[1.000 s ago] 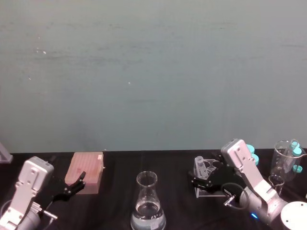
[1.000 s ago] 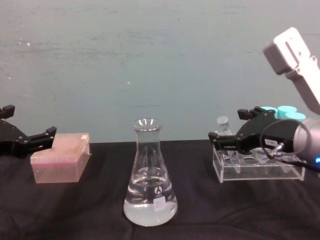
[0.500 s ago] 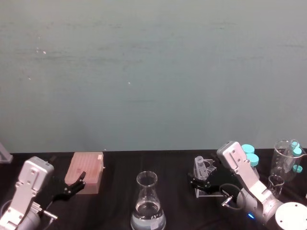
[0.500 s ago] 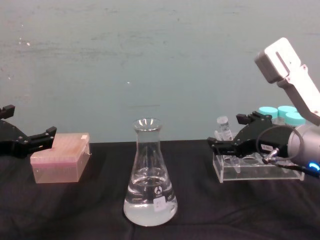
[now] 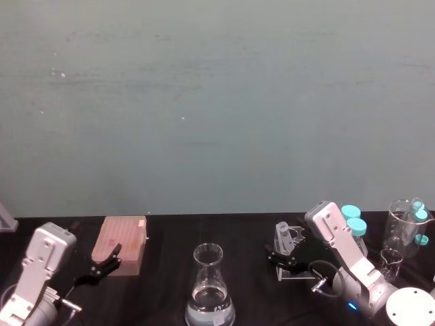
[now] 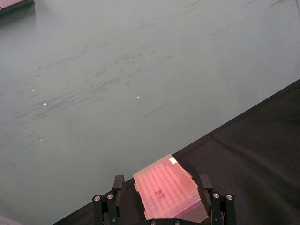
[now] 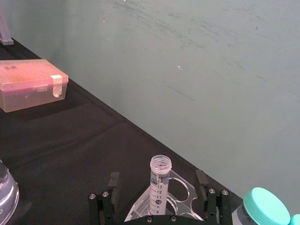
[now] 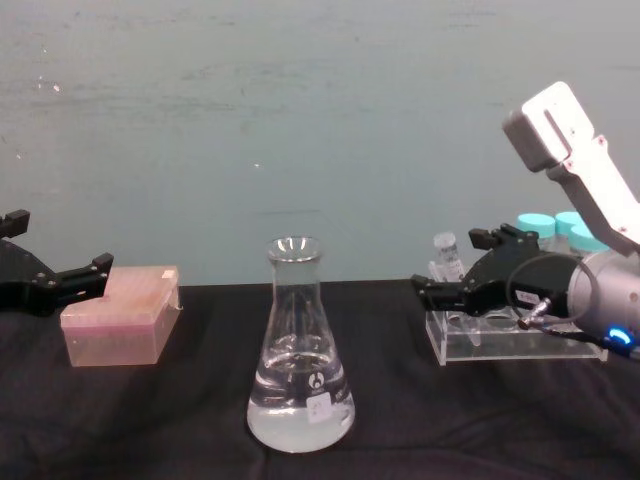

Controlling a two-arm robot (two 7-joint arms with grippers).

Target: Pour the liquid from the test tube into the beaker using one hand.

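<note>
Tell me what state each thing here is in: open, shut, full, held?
test tube, uncapped, standing in the rack, not gripped.
beaker, upright, mouth open, partly filled with clear liquid.
right gripper, jaws open either side of the test tube.
left gripper, jaws open, idle near the pink box.
pink box, lid shut.
teal-capped tubes, capped.

We log a silver-grey right arm (image 8: 580,170) and left arm (image 5: 41,261): boxy shells, rounded joints. Black cable (image 8: 512,287) and blue light (image 8: 620,337) on the right. We find the right gripper (image 8: 447,265) and left gripper (image 8: 62,240) black, two-fingered, silver screws (image 7: 209,191) at finger bases.
</note>
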